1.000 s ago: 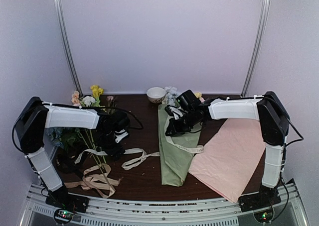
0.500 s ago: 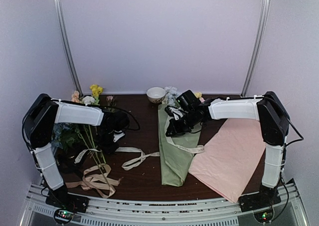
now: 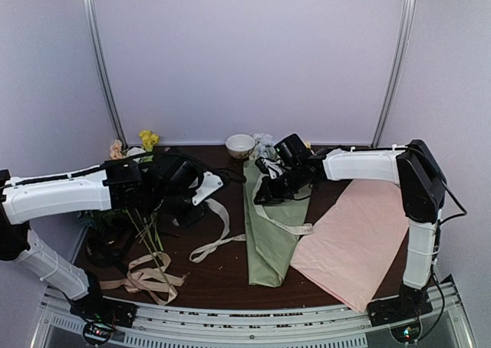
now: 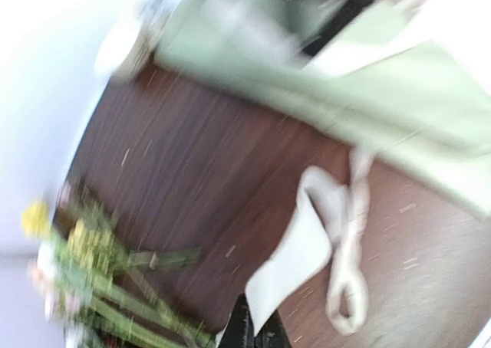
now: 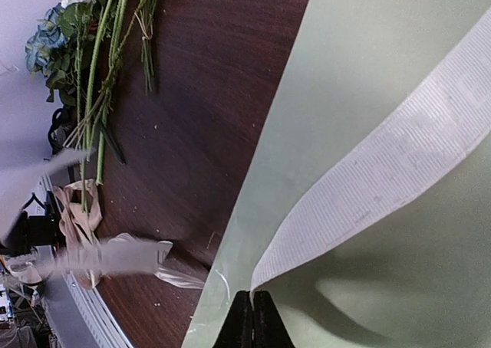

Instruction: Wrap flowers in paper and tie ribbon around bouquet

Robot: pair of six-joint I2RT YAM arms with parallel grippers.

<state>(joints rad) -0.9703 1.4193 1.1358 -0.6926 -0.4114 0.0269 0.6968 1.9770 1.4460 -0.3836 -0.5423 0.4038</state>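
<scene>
The bouquet [image 3: 268, 229] lies mid-table, an olive-green paper [image 5: 368, 57] cone with pale blooms [image 3: 264, 142] at its far end. The cream ribbon [image 3: 222, 224] runs from the left of the cone to a loop [image 3: 295, 229] lying on it. My left gripper [image 3: 209, 185] is shut on one ribbon end, held above the table left of the cone; its view is blurred, with the ribbon [image 4: 307, 248] rising from the gripper [image 4: 253, 331]. My right gripper [image 3: 261, 197] hovers over the cone. In its own view that gripper [image 5: 253, 317] is shut on the other ribbon end [image 5: 383, 179].
Loose flowers [image 3: 143, 142] lie at the far left, stems [image 5: 100, 95] toward the near edge. A tan-peach ribbon [image 3: 146, 275] is heaped near the front left. A pink sheet [image 3: 353, 241] lies right of the cone. A small white bowl [image 3: 240, 145] stands at the back.
My left gripper has shut on the ribbon end and swung right and up toward the cone, lifting that end off the table. The right arm has barely moved.
</scene>
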